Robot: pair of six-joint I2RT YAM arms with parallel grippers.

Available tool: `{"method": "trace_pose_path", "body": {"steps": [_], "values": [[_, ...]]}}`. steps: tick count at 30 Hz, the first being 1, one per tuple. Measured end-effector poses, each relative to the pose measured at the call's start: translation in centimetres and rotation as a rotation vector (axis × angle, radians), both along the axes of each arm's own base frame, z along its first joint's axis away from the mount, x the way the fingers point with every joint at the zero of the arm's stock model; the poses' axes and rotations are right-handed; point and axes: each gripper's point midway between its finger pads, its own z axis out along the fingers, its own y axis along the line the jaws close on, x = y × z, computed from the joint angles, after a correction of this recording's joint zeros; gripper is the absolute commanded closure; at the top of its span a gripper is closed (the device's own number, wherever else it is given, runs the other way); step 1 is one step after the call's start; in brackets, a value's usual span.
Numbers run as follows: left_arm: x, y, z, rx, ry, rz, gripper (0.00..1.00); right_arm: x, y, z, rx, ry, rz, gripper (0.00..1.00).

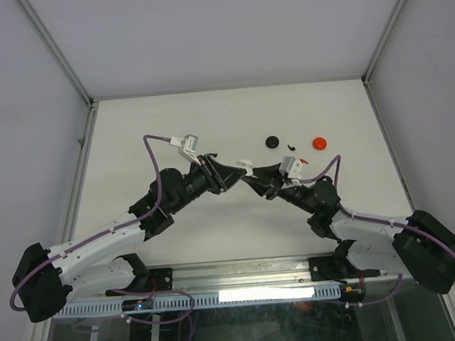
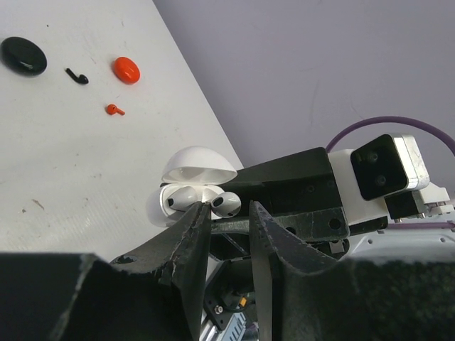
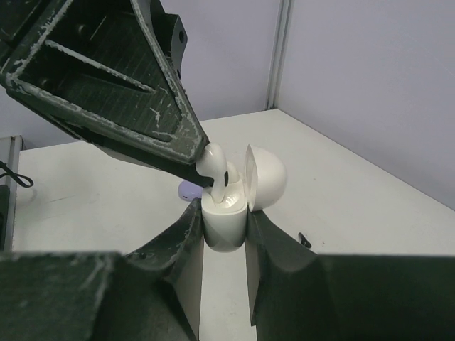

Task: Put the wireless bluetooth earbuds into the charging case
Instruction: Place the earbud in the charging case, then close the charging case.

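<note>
The right gripper (image 3: 225, 222) is clamped on the sides of the open white charging case (image 3: 232, 203), holding it above the worktop (image 1: 208, 117) with its lid tipped back. The left gripper (image 2: 229, 212) has let go of a white earbud (image 3: 212, 162) between its tips, with the stem dipping into the case beside a seated white bud (image 2: 181, 197). A black earbud (image 2: 77, 75) and a red earbud (image 2: 114, 109) lie loose on the worktop, well apart from the case.

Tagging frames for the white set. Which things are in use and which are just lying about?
In use: white case, in right gripper; white bud, released by left gripper; second white bud, seated in case.
Lying about: black case, black bud, red case, red bud, lavender item.
</note>
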Motion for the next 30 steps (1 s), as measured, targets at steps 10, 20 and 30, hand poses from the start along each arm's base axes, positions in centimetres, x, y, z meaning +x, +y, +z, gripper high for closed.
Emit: {"method": "trace_pose_path", "body": {"steps": [10,20,30], "values": [[0.2,0.1,0.0,0.004,0.016,0.015,0.64,0.2,-0.1,-0.1,-0.001,0.004,-0.013,1.00],[-0.2,-0.2,0.2,0.017,0.015,-0.002,0.60,0.3,-0.1,-0.1,-0.001,0.003,-0.016,1.00],[-1.2,-1.0,0.4,0.019,0.007,-0.051,0.53,0.3,-0.1,-0.1,-0.001,0.000,-0.016,1.00]]}}
